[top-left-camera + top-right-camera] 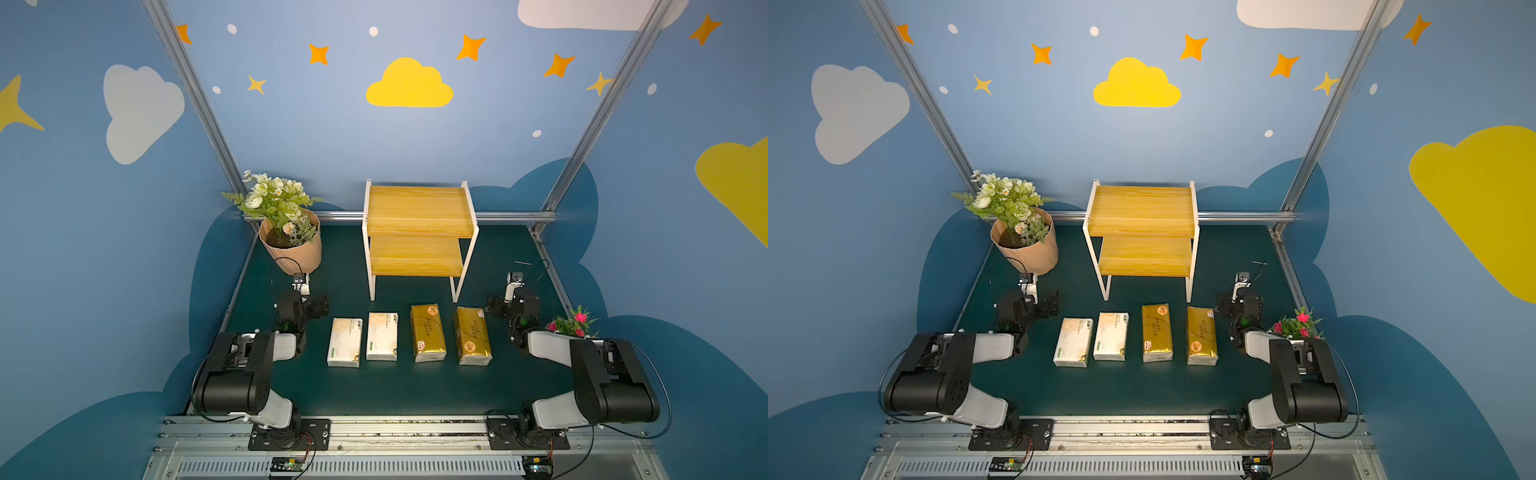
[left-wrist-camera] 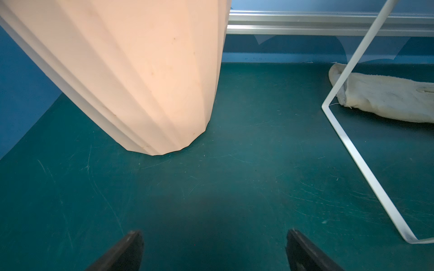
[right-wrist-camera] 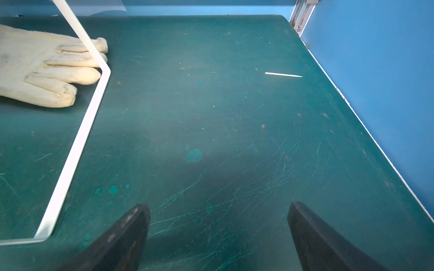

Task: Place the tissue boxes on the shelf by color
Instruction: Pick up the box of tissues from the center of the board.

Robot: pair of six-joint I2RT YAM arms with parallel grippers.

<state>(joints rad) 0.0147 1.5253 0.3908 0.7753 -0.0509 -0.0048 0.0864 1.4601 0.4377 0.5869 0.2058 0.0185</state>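
Note:
Four tissue boxes lie in a row on the green mat in both top views: two cream-white ones [image 1: 345, 342] [image 1: 382, 336] on the left, two gold ones [image 1: 428, 332] [image 1: 472, 336] on the right. Behind them stands the shelf [image 1: 419, 232] [image 1: 1142, 230], both wooden boards bare. My left gripper [image 2: 215, 237] [image 1: 300, 284] is open over bare mat, left of the row, facing the flowerpot. My right gripper [image 3: 218, 211] [image 1: 515, 280] is open over bare mat, right of the row. Neither touches a box.
A ribbed peach flowerpot [image 1: 291, 247] [image 2: 141, 70] stands at the back left, close ahead of the left gripper. A white glove [image 2: 385, 98] [image 3: 42, 68] lies under the shelf, behind its white leg [image 3: 77, 145]. A small pink-flowered plant [image 1: 573, 324] sits by the right arm. A thin white stick [image 3: 283, 74] lies on the mat.

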